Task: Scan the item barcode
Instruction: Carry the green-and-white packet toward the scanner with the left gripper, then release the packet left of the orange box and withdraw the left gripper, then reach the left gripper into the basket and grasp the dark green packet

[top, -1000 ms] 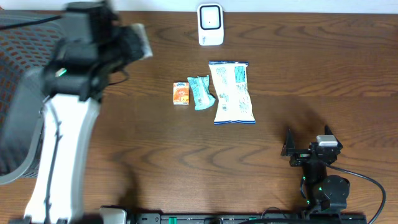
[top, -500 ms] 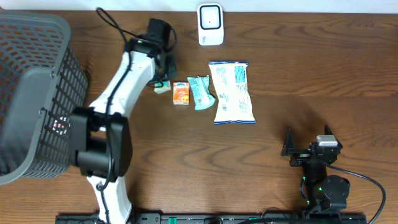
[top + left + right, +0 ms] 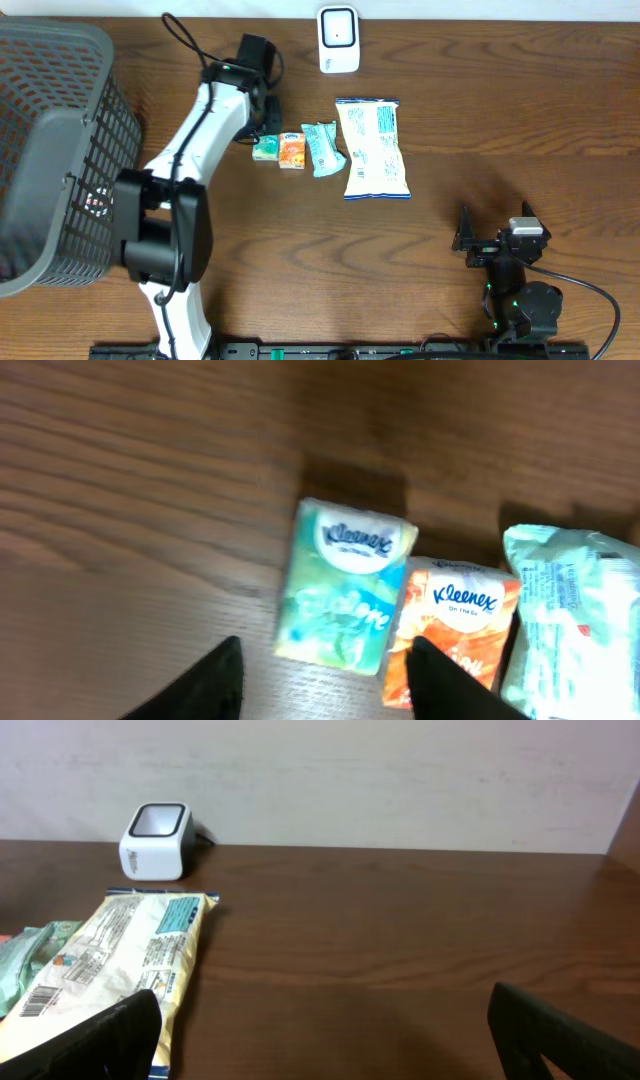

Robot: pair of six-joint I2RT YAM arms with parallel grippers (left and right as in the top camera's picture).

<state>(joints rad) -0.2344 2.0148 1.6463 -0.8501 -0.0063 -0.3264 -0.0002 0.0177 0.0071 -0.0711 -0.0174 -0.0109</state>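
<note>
L gripper [image 3: 322,660]: fingers spread, pinching nothing; its black fingertips [image 3: 222,678] stand either side of the green pack's near edge.
L arm, white w/ black joints [image 3: 190,140]: stretched across the table, wrist over the L end of the item row.
Green Kleenex tissue pack, small soft rectangle [image 3: 345,595]: task item; flat on the table, logo up, at the L end of the row, free of both fingers.
Orange Kleenex tissue pack, same shape [image 3: 455,625]: flat, touching the green pack's side, between it & the teal packet.
Teal crinkled foil packet [image 3: 322,148]: next in the row, just beside the orange pack.
White-and-blue printed snack bag [image 3: 375,150]: largest item, R end of the row; a barcode shows on its face in the R wrist view.
White box-shaped barcode scanner w/ dark window [image 3: 339,40]: upright at the far table edge, apart from the row.
Grey plastic mesh basket [image 3: 50,150]: L side of the table.
R gripper [image 3: 322,992]: fingers wide apart, empty; near R part of the table, well apart from the items.
Brown wood-grain table [image 3: 500,120]: carries everything listed.
</note>
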